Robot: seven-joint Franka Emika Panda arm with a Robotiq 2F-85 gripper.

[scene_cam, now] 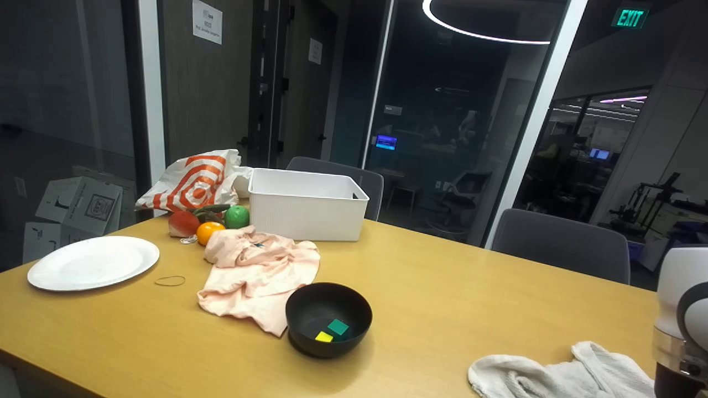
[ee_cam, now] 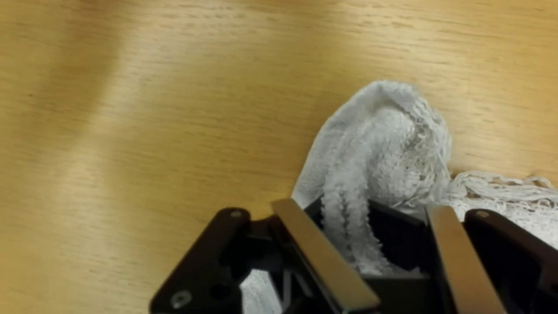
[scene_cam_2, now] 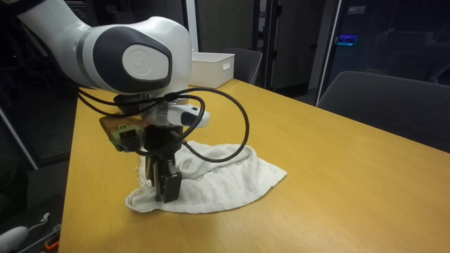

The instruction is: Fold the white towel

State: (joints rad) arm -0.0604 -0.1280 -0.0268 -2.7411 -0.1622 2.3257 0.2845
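The white towel (scene_cam_2: 225, 186) lies crumpled on the table under my arm. It also shows in an exterior view (scene_cam: 564, 378), cut off at the frame's bottom edge. My gripper (scene_cam_2: 167, 200) points down at the towel's near end, close to its frayed edge. In the wrist view a raised fold of towel (ee_cam: 348, 209) stands between the fingers of my gripper (ee_cam: 364, 209). The fingers are nearly shut, and dark pads flank the fold. I cannot tell whether they press on it. The towel's rounded corner pokes out past the fingertips.
A black bowl (scene_cam: 329, 298) with small coloured pieces, a pink cloth (scene_cam: 260, 271), a white plate (scene_cam: 94, 263), toy fruit (scene_cam: 210, 232), a white bin (scene_cam: 307, 207) and a plastic bag (scene_cam: 193, 182) are on the table. Black cables (scene_cam_2: 242, 119) loop beside the wrist.
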